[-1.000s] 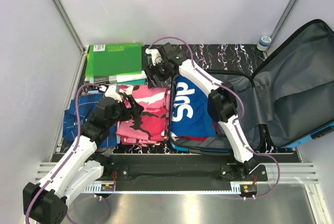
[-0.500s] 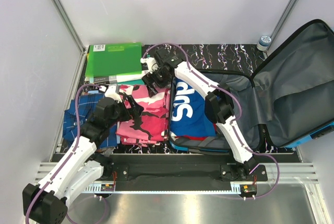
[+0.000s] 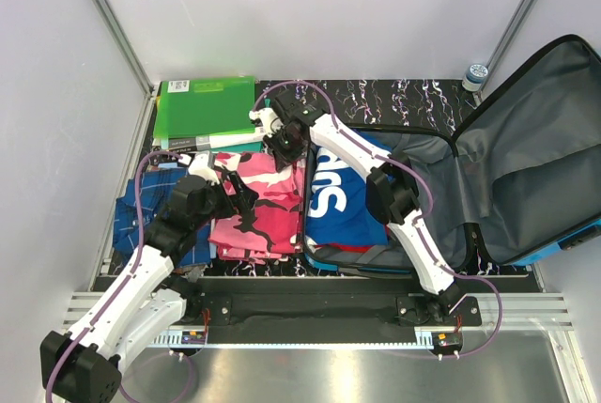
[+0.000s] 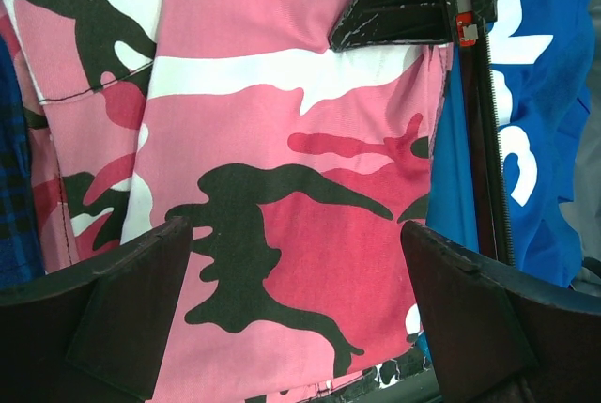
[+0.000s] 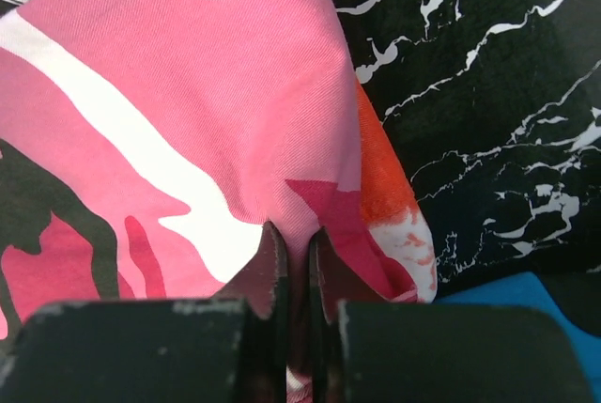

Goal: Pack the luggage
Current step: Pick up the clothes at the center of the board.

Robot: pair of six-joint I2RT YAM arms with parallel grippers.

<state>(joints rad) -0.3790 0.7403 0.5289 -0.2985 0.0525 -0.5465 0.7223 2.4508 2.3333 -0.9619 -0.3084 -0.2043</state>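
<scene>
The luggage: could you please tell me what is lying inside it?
Inside the luggage lies a blue garment with white lettering, a red edge peeking from beneath. Anything else underneath is covered, and the right arm hides part.

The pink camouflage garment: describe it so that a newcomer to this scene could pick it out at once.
Find the open blue luggage on the table's right side. Directly left of its packed half lies a folded garment, with a blue plaid cloth on its other side. It alone is patterned in pink, white and black camouflage.
</scene>
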